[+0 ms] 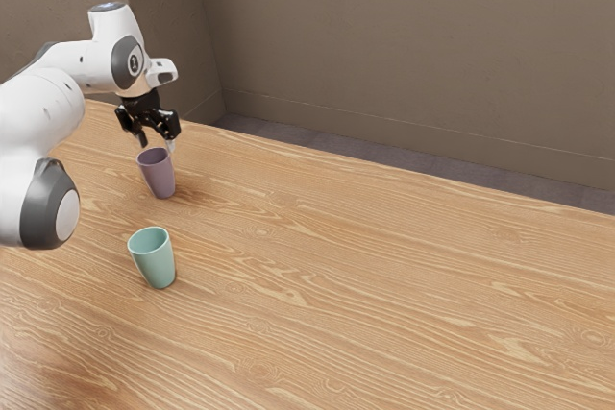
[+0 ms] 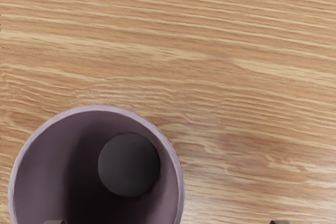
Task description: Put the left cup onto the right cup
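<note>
A purple cup (image 1: 158,174) stands upright on the wooden table (image 1: 384,266), toward the exterior view's left. My black gripper (image 1: 157,144) hangs just above its rim, open, with nothing between the fingers. In the wrist view the purple cup (image 2: 63,145) lies right under my hand and I look down into it to its dark bottom. A teal cup (image 1: 154,256) stands upright nearer the table's front, apart from the purple one and from my gripper.
The bare wooden tabletop (image 2: 220,51) stretches wide toward the exterior view's right. A brown wall (image 1: 404,36) runs behind the table, past a strip of grey floor. My white arm (image 1: 38,122) takes up the exterior view's left edge.
</note>
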Controlling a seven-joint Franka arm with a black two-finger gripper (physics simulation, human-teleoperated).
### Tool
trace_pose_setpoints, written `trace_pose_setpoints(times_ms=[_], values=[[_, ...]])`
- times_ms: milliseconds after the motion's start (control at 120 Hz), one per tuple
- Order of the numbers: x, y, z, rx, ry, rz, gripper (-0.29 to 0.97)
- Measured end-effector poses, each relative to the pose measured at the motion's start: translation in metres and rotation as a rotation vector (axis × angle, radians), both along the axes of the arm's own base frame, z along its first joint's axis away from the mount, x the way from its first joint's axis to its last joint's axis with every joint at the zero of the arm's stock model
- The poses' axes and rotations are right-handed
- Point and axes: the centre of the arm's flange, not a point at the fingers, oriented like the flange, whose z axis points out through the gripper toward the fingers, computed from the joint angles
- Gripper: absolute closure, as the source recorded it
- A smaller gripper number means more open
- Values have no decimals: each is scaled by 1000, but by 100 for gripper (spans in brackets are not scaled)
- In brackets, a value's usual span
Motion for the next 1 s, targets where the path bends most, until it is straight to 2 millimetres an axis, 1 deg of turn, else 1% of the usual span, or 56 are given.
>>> trace_pose_setpoints(times_ms=[308,558,1000], values=[[4,-3,-3,2,-17,-7,26],[6,-2,-25,1,-5,-9,26],[7,-1,-54,0,18,-9,26]])
